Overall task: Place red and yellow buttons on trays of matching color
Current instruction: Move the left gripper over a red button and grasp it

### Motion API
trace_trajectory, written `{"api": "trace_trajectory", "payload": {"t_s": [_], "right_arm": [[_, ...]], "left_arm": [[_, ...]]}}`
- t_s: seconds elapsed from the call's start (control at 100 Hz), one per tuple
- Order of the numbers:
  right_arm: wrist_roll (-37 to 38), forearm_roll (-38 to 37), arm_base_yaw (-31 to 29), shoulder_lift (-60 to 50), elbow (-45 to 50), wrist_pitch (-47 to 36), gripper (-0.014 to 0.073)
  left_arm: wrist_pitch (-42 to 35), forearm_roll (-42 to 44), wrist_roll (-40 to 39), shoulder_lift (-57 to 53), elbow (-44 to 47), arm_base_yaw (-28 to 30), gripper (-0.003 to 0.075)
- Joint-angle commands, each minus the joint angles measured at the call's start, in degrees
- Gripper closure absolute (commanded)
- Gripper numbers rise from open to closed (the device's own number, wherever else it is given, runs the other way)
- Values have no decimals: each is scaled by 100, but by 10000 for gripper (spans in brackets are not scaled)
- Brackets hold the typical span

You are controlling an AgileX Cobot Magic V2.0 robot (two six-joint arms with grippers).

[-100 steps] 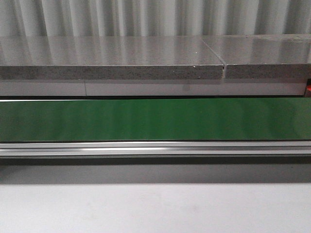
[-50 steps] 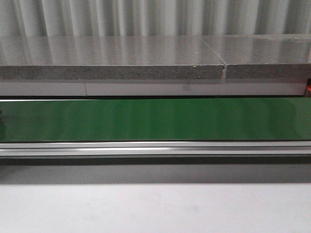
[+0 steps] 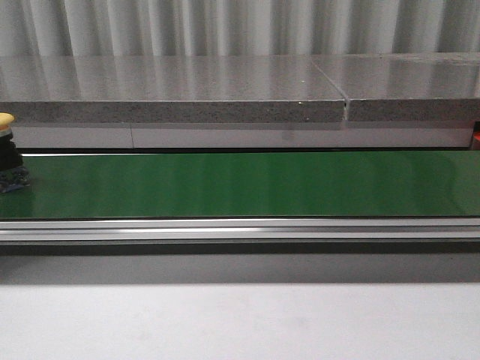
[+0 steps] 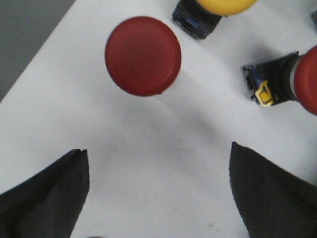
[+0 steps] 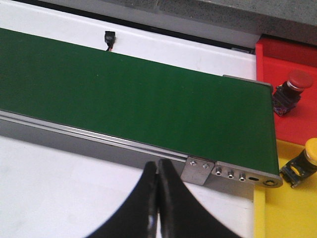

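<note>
We are seeing a yellow button [image 3: 6, 120] coming into the front view at the far left edge, where half a second ago only a dark sliver of it showed and a second ago nothing at all. It is standing upright on the green conveyor belt [image 3: 247, 184], its yellow cap on top of a black body, with the base resting on the belt surface and part of it cut off by the picture's edge.
</note>
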Motion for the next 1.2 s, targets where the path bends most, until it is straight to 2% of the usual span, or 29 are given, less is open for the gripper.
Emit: {"api": "trace_trajectory", "payload": {"t_s": [0.0, 0.81, 0.9, 1.08, 1.19], "right_arm": [[-46, -15, 19, 27, -146, -365, 660], [-46, -15, 19, 27, -146, -372, 660], [-46, -15, 19, 27, -146, -372, 660], [-46, -15, 19, 27, -146, -372, 660], [-46, -15, 19, 27, -146, -372, 660]], "left_arm": [[-463, -17, -65, -213, -176, 23, 155], [-1777, 69, -65, 372, -198, 23, 161], [-1787, 81, -65, 384, -198, 23, 229], [-1801, 109, -65, 384, -198, 23, 463], [-1801, 109, -44, 372, -198, 23, 523]]}}
